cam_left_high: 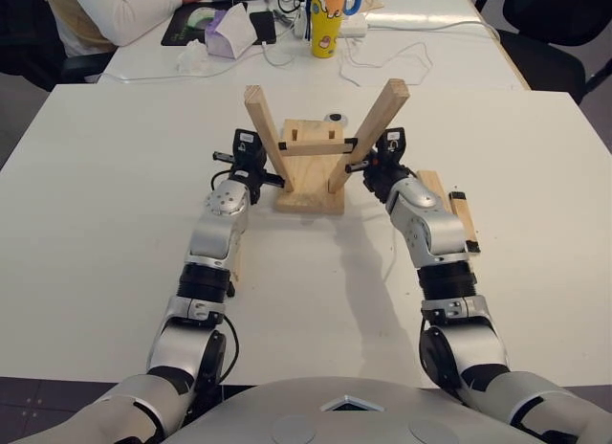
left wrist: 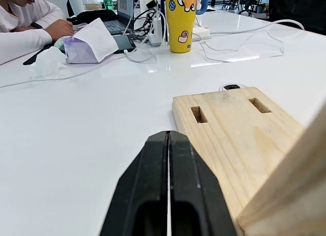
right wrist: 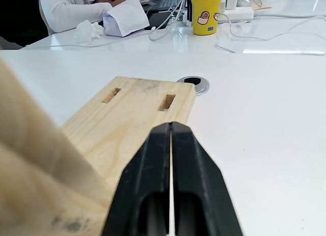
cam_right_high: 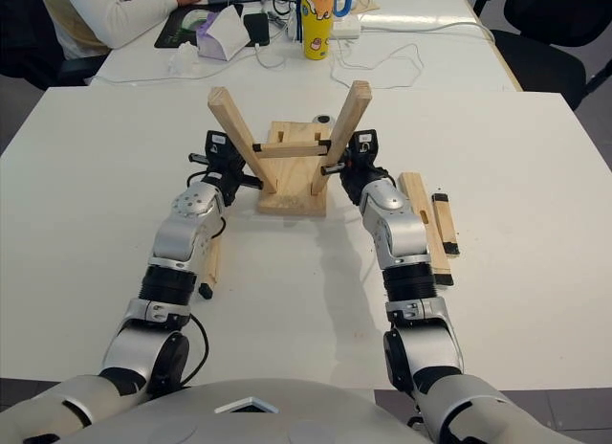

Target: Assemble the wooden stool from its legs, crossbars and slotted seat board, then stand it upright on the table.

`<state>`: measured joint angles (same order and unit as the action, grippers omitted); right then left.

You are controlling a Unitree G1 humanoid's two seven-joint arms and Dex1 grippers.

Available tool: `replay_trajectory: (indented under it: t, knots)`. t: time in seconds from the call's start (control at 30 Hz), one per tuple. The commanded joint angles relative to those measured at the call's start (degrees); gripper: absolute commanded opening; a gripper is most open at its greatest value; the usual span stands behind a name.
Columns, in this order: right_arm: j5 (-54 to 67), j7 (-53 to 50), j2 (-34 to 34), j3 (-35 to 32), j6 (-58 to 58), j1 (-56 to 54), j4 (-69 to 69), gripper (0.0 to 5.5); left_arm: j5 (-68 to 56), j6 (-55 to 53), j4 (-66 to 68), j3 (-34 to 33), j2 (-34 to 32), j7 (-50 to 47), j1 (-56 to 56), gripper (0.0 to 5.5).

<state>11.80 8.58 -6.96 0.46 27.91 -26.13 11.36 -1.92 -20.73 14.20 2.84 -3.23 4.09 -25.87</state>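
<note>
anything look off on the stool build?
Two legs lean apart in a V above the seat board, joined by a crossbar, so they look askew. The board's far slots are empty; loose wooden pieces lie off to the right.

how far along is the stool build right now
Done: two legs stand in the seat board, which lies flat on the table, and one crossbar joins them. In hand: nothing; the left gripper and right gripper flank the legs, fingers shut. Left: the far slots are empty, spare pieces lie beside the right arm, and the stool is not yet upright.
</note>
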Motion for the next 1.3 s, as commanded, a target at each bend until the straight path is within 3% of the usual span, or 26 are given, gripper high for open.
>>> replay_trajectory:
  t: [0.03, 0.17, 0.37, 0.47, 0.6, 0.73, 1.03, 1.17, 1.3]
  knots:
    - [-1.2, -2.0, -2.4, -3.1, 1.1, 4.3, -7.1, 0.0, 0.7, -1.7, -6.8, -0.6, -0.4, -1.2, 5.2, 0.01]
    - [-1.4, -5.5, -3.5, -7.7, 4.0, 10.9, -15.8, 0.0, 1.6, -4.3, -14.5, -3.0, -1.8, -3.6, 12.1, 0.01]
    - [-2.5, -12.1, -2.6, -13.5, 6.5, 13.9, -25.5, 0.0, 2.7, -4.4, -22.4, -12.7, -2.6, -12.1, 15.1, 0.01]
    - [-2.0, -12.1, -0.8, -10.0, 9.0, 11.5, -29.9, 0.0, 3.2, -7.0, -25.3, -9.3, -2.4, -10.5, 12.1, 0.01]
    - [1.9, -5.8, 1.4, 2.9, 15.6, 10.5, -39.7, 0.0, 2.6, -14.2, -32.4, 7.9, -0.7, -0.6, 8.2, 0.01]
    - [0.1, -4.4, -0.6, 6.4, 17.9, 10.9, -40.8, 0.0, 4.0, -17.7, -34.9, 15.2, -1.3, 2.8, 8.5, 0.01]
    - [-2.2, -4.5, -2.5, 2.4, 20.5, 12.6, -33.7, 0.0, 4.8, -18.4, -31.4, 10.4, -3.5, 2.6, 11.3, 0.01]
    - [-5.6, -5.8, -5.3, -0.4, 15.1, 13.0, -28.6, 0.0, 5.4, -17.3, -27.9, 7.8, -3.8, 1.2, 11.8, 0.01]
    - [-8.3, -7.2, -9.1, -5.5, 7.0, 5.4, -22.7, 0.0, 5.6, -15.9, -25.1, 6.5, -4.0, 0.5, 13.0, 0.01]
